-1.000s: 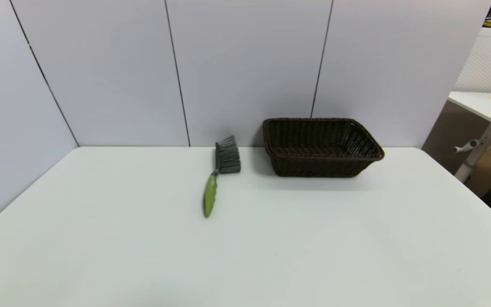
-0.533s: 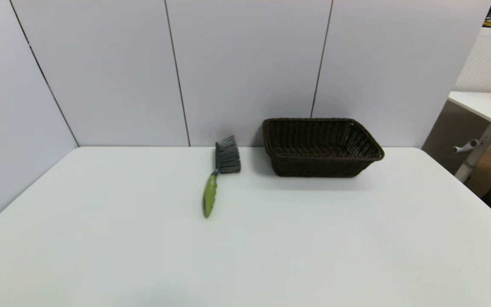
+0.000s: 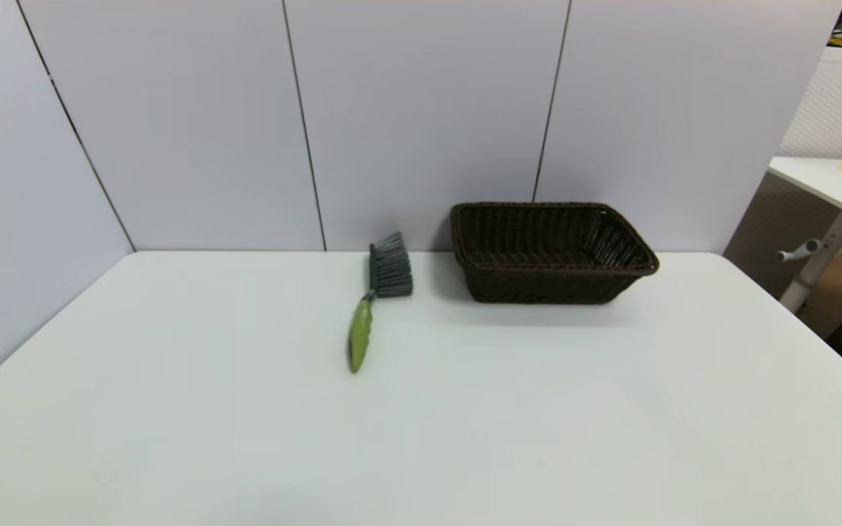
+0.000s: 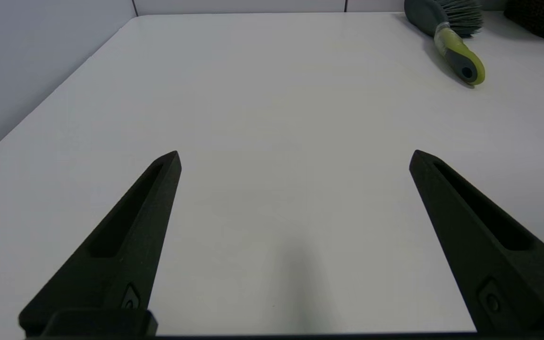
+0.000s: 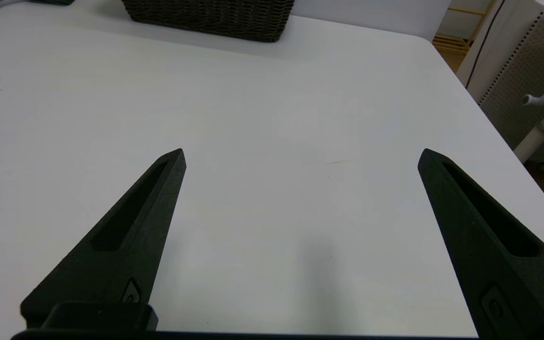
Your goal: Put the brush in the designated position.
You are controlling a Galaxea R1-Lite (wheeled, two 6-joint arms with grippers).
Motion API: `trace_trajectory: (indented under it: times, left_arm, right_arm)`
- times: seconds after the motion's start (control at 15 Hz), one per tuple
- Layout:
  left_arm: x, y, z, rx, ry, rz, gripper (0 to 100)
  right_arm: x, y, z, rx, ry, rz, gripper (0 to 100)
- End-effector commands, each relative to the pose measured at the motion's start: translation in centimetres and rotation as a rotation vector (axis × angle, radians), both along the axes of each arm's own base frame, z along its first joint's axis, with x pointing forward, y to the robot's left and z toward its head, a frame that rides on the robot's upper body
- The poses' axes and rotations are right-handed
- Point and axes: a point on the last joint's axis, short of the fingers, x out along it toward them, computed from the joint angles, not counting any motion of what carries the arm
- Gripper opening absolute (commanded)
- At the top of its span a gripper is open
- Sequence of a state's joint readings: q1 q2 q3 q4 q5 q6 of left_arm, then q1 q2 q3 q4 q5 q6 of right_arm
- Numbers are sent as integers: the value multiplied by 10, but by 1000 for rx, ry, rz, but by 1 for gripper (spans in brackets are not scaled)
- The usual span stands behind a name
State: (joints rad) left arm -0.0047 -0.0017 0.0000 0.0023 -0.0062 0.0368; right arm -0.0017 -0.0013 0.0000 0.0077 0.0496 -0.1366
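The brush (image 3: 375, 303) lies flat on the white surface (image 3: 245, 409) near its far edge, green handle toward me, bristles toward the wall, just to the left of a dark wicker basket (image 3: 549, 252) and not touching it. My left claw (image 4: 294, 158) hangs low over the near surface, released and holding nothing, well apart from the brush. My right claw (image 5: 301, 156) does likewise, fingers spread and holding nothing, with the basket well ahead.

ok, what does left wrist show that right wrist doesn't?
Left wrist only: most of the brush, olive handle end nearest, and the open left end effector over bare table. Right wrist only: the basket's woven wall close up, the open right end effector, the table's right edge. Both: white tabletop, nothing gripped.
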Motion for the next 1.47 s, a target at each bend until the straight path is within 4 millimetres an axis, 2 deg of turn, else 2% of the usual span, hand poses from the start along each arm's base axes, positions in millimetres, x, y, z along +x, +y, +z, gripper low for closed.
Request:
trace_trajectory:
  times: [0.07,1.47]
  left_arm:
    - [0,0,0,0,2,0,100]
    - [0,0,0,0,2,0,100]
  right_arm:
    - [0,0,0,-1,3,1,100]
    - [0,0,0,2,3,1,100]
